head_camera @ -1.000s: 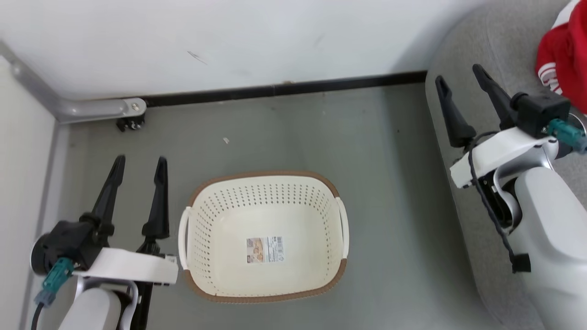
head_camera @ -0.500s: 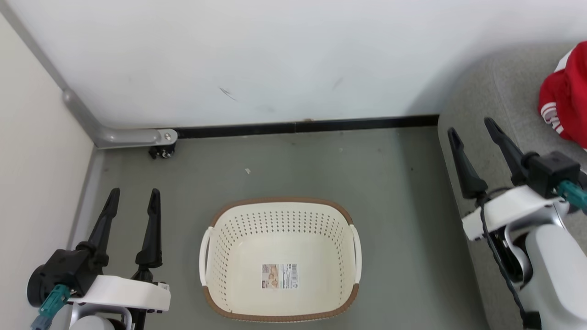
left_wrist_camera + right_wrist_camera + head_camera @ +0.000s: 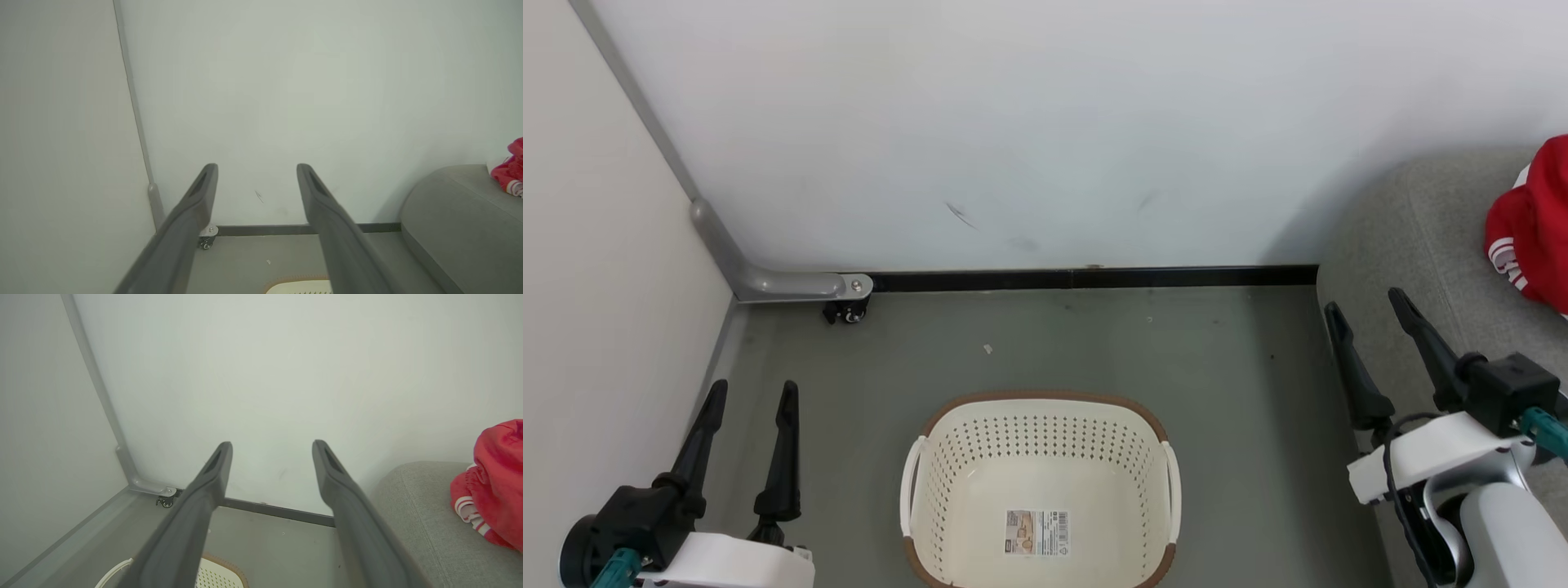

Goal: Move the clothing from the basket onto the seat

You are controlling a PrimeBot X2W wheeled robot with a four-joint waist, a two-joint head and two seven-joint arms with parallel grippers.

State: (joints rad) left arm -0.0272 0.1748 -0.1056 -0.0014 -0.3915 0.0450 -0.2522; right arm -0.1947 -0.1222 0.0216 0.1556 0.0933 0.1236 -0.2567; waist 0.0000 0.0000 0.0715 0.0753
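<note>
Head camera has tilted up. Laundry basket (image 3: 1045, 397) empty; red clothing (image 3: 1532, 219) on seat (image 3: 1421, 245). Left claw (image 3: 753, 392) and right claw (image 3: 1364, 300) wide, empty. Task judged complete.

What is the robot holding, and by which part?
Nothing. The left end effector and right end effector are both open and empty.

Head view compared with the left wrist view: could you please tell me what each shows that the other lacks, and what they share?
Head view's own: the basket seen from above, its floor bare but for the label sticker, and the right gripper, open. Left wrist view's own: a close look along the left gripper, its fingers open, toward the wall. Shared: the red clothing lying on the seat, the basket's brown rim, and the caster.
</note>
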